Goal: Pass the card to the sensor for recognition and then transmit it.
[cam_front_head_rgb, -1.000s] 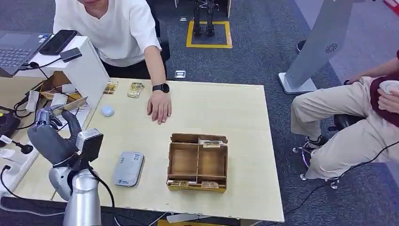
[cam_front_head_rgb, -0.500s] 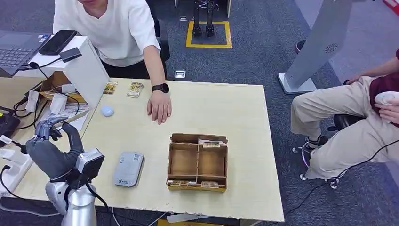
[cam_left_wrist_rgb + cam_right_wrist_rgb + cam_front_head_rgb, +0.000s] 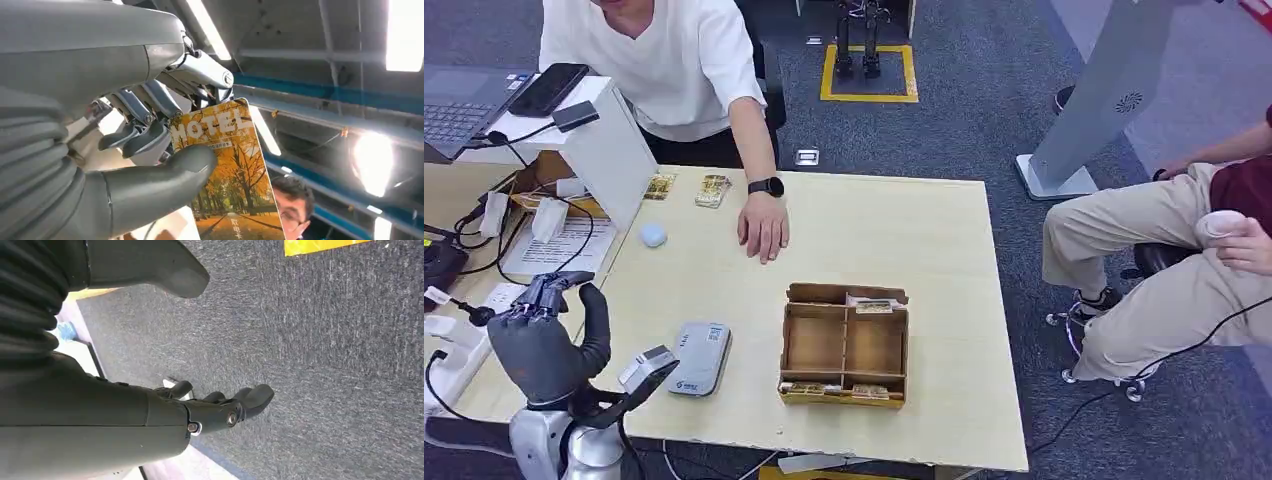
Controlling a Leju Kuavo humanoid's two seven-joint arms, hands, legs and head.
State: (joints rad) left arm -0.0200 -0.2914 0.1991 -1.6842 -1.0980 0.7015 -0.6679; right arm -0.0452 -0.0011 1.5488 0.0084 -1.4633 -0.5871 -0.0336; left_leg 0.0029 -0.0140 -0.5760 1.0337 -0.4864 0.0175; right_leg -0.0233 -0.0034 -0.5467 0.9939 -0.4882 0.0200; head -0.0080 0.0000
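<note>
**Card held up at the table's near left corner**

Between thumb and fingers of the left hand (image 3: 150,145), a glossy card with an autumn-tree photo and the word MOTEL (image 3: 227,175) is pinched at one end, most of its face standing free of the grip, which would leave that face clear for reading. From the head view the same left hand (image 3: 544,335) is raised over the near left edge of the pale wooden table (image 3: 924,230), palm turned away, so the card is hidden behind it there. Just beside the hand lies the flat grey rounded-rectangle sensor (image 3: 696,358), close enough that a short swing down should bring the card over it; that step looks not yet done. Further along the table sits a brown cardboard divided tray (image 3: 845,345). Beyond it, a person's hand with a black wristwatch (image 3: 763,222) rests flat. The right hand (image 3: 220,407) hangs over grey carpet, fingers spread open, holding nothing.
</note>
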